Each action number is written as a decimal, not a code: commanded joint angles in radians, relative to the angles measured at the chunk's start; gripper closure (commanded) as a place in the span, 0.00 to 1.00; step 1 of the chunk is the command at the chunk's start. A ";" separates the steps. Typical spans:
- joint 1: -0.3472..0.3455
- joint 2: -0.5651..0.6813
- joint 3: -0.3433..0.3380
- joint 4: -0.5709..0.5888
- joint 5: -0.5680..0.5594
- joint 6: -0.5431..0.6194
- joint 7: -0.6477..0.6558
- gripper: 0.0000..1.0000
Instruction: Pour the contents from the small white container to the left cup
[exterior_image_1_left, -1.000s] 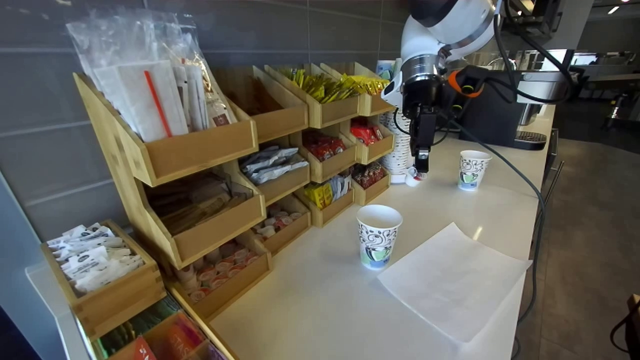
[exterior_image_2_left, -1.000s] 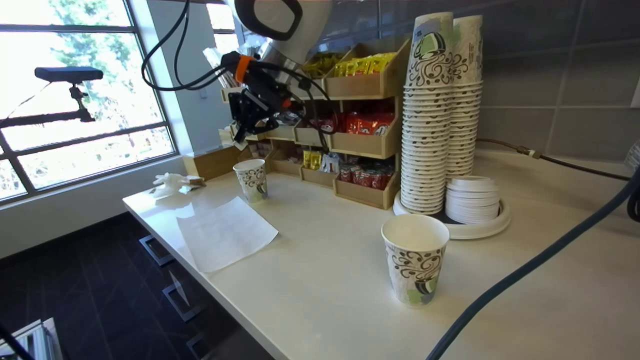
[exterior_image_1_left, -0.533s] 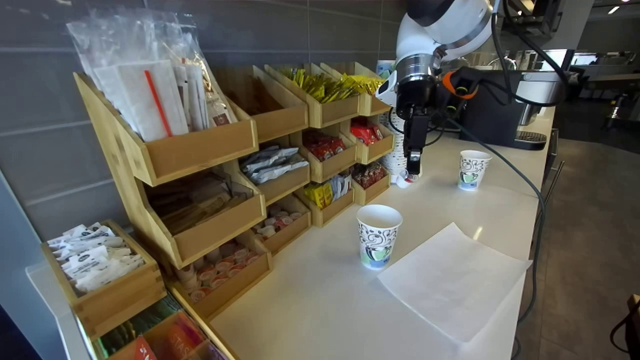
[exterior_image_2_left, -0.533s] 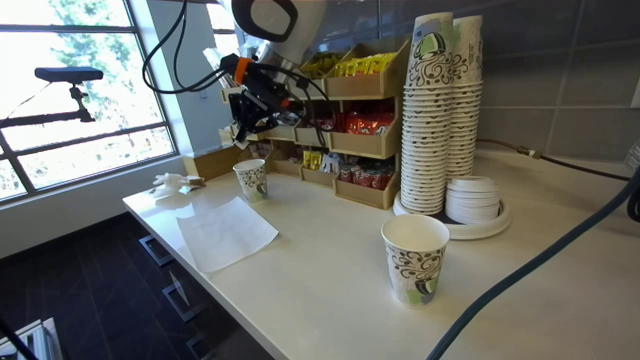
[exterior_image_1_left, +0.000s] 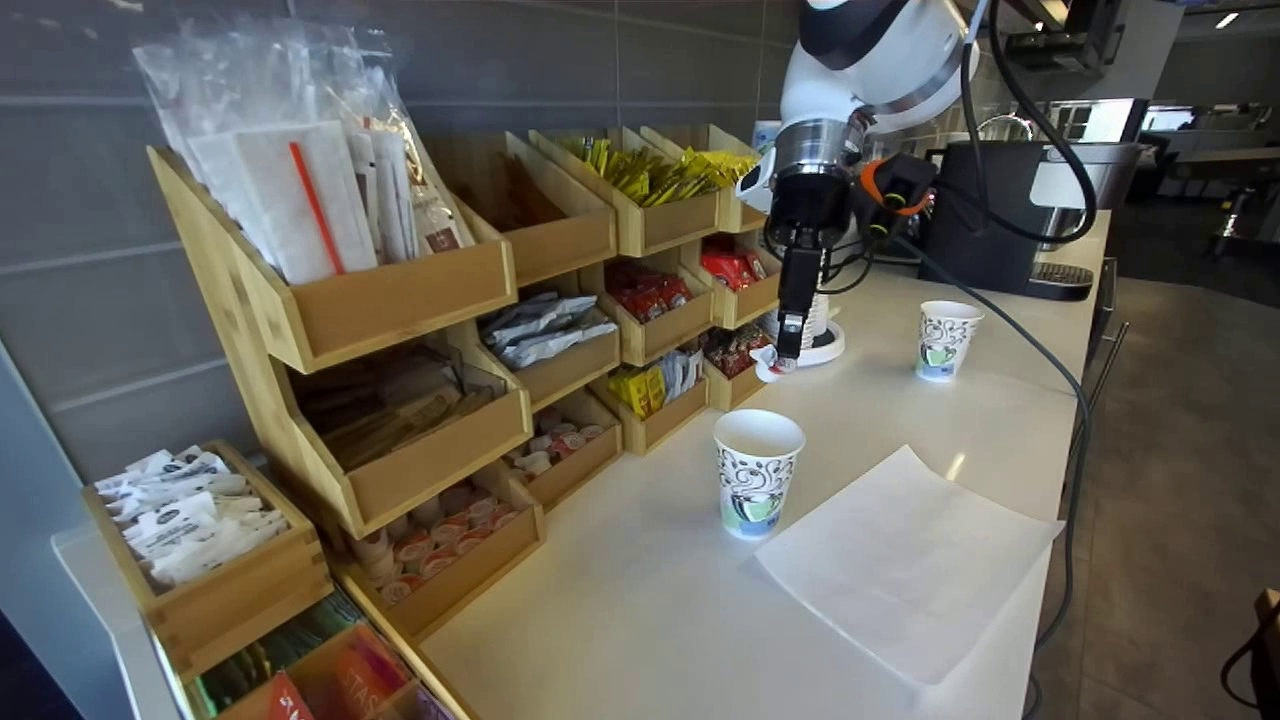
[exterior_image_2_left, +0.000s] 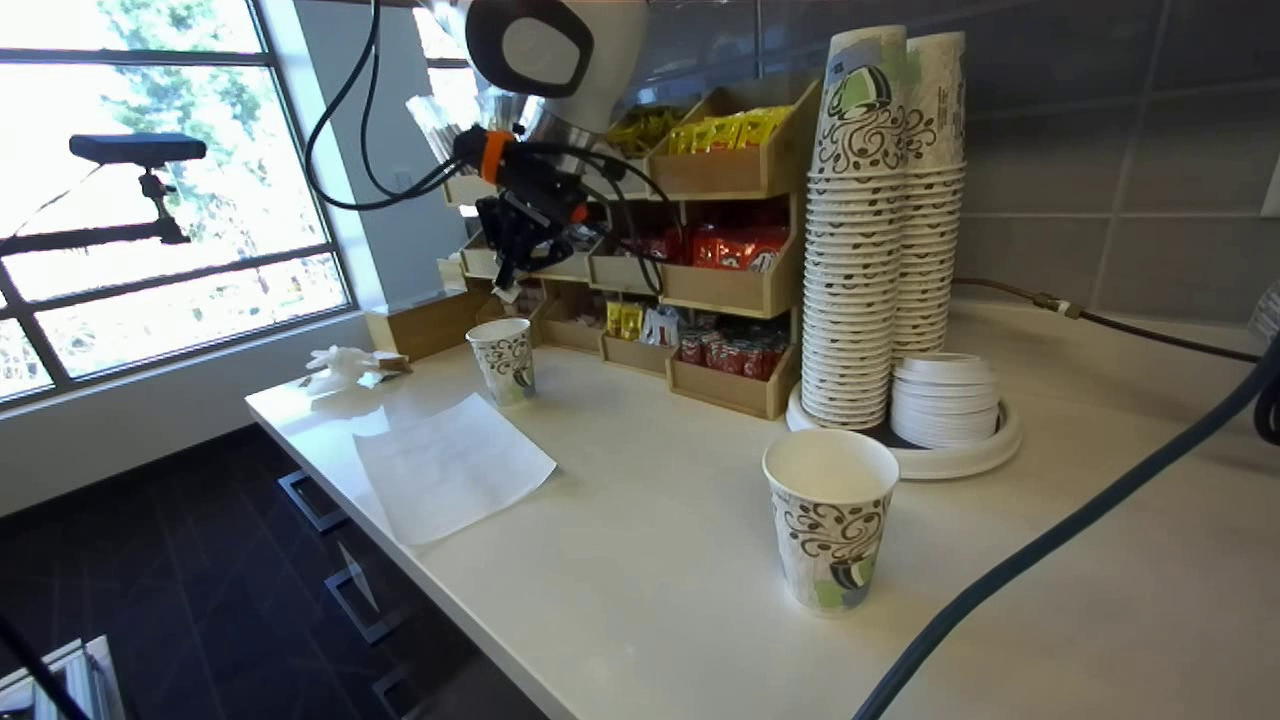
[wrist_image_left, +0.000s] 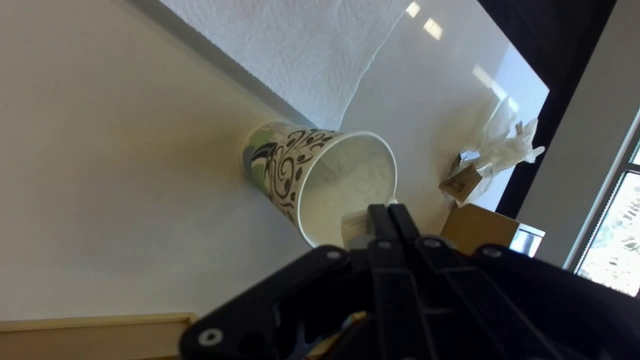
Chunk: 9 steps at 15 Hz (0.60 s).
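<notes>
My gripper's closed fingers (exterior_image_1_left: 787, 352) hold the small white container (exterior_image_1_left: 768, 364) at their tips, above the counter and behind the left cup (exterior_image_1_left: 757, 485) in an exterior view. In an exterior view the container (exterior_image_2_left: 510, 293) hangs just above the left cup (exterior_image_2_left: 505, 366). In the wrist view the fingertips (wrist_image_left: 389, 210) lie over the left cup's rim and mouth. A pale ribbed shape beside them looks like the container (wrist_image_left: 354, 227), mostly hidden. The container looks tilted, though how far I cannot tell. The left cup (wrist_image_left: 285, 172) stands upright; its white inside shows.
A second paper cup (exterior_image_1_left: 945, 345) stands farther off. A sheet of paper (exterior_image_1_left: 910, 565) lies beside the left cup. Wooden shelves (exterior_image_1_left: 450, 450) of packets line the wall. Tall cup stacks (exterior_image_2_left: 850, 290) stand on a round tray (exterior_image_2_left: 960, 462). A crumpled wrapper (wrist_image_left: 500, 150) lies near the counter's end.
The gripper, with the small white container, has moved left and slightly down in an exterior view and slightly right in an exterior view, closer over the left cup. The cups have not moved.
</notes>
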 joint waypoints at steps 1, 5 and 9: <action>0.012 -0.015 0.012 -0.023 0.003 0.053 0.012 0.99; 0.025 -0.026 0.026 -0.038 -0.015 0.077 0.005 0.99; 0.038 -0.041 0.028 -0.062 -0.056 0.106 -0.004 0.99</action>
